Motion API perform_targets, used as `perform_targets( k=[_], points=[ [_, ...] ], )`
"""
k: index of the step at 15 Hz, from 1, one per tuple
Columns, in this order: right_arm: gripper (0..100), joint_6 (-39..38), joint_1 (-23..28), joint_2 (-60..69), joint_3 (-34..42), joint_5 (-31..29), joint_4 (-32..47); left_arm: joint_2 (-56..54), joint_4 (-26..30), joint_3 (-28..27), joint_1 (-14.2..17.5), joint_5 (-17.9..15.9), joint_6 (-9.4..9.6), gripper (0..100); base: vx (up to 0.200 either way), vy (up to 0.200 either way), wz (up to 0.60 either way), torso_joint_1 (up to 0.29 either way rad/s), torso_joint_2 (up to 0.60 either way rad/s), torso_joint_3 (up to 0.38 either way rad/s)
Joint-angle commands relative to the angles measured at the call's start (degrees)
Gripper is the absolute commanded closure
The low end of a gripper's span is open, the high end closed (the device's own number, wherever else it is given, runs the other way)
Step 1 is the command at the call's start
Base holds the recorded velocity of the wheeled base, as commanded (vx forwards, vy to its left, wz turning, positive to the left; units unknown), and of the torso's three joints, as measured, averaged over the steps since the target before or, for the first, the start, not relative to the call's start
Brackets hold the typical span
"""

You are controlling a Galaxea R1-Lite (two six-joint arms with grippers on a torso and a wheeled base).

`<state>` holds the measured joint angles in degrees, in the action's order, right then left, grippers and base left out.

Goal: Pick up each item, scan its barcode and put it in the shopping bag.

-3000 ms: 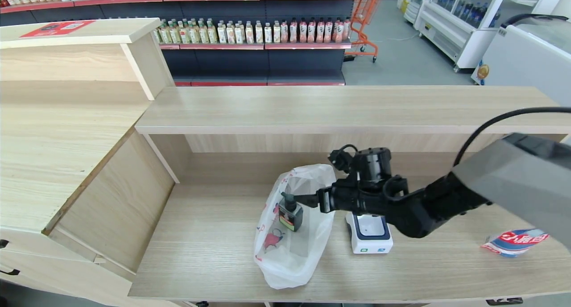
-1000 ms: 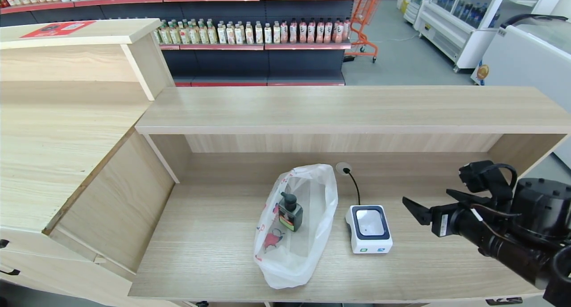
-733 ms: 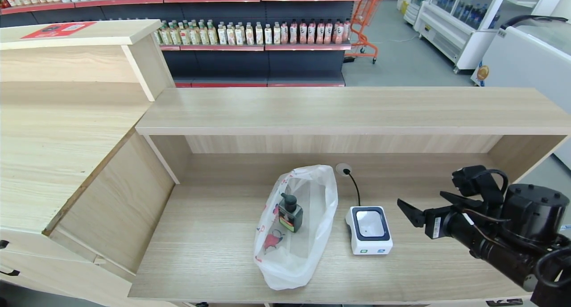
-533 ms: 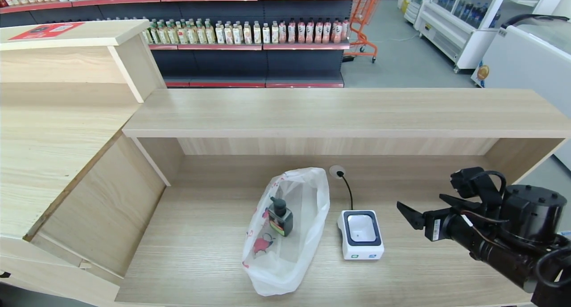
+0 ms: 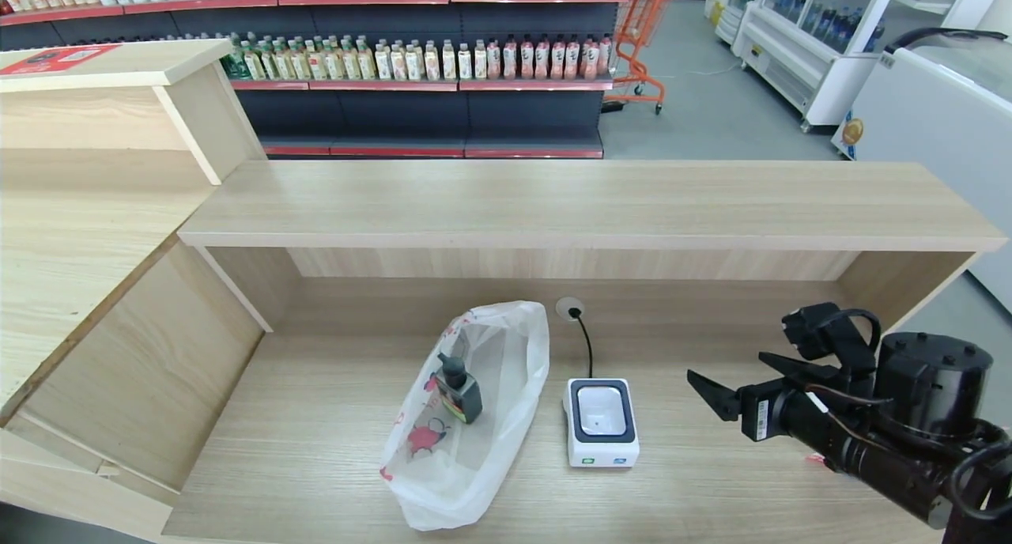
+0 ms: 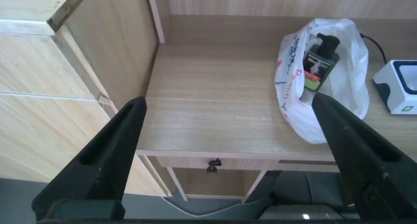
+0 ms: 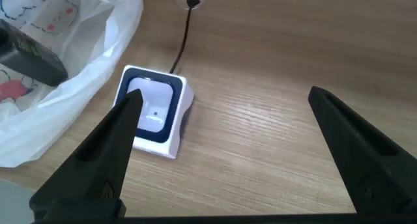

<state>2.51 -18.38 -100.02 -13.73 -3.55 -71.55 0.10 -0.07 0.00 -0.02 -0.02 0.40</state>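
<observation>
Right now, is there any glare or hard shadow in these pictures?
Head view: even light, soft shade beneath the counter ledge, pale sheen on the scanner window. Right wrist view: white gloss on the shopping bag, faint shadow beside the scanner. Left wrist view: left fingers dark against lit wood.

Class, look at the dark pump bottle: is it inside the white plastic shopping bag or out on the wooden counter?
Inside. The dark pump bottle shows through the white plastic shopping bag, whose thin walls surround it.
</observation>
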Motion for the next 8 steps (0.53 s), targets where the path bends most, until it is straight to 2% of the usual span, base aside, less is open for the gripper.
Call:
perform_targets(
  k=[1,8],
  points=[
    [0,0.04,-0.43,-0.35,0.46,0.03,-0.08,-0.01,-0.01,0.00,-0.06,0.11,-0.05,0,-0.200,-0.200,0.00,0.017,0.00,0.012],
    [0,-0.05,-0.43,-0.52,1.33,0.03,0.36,-0.01,-0.01,0.00,-0.06,0.02,-0.05,0,-0.200,-0.200,0.00,0.000,0.00,0.005]
  ],
)
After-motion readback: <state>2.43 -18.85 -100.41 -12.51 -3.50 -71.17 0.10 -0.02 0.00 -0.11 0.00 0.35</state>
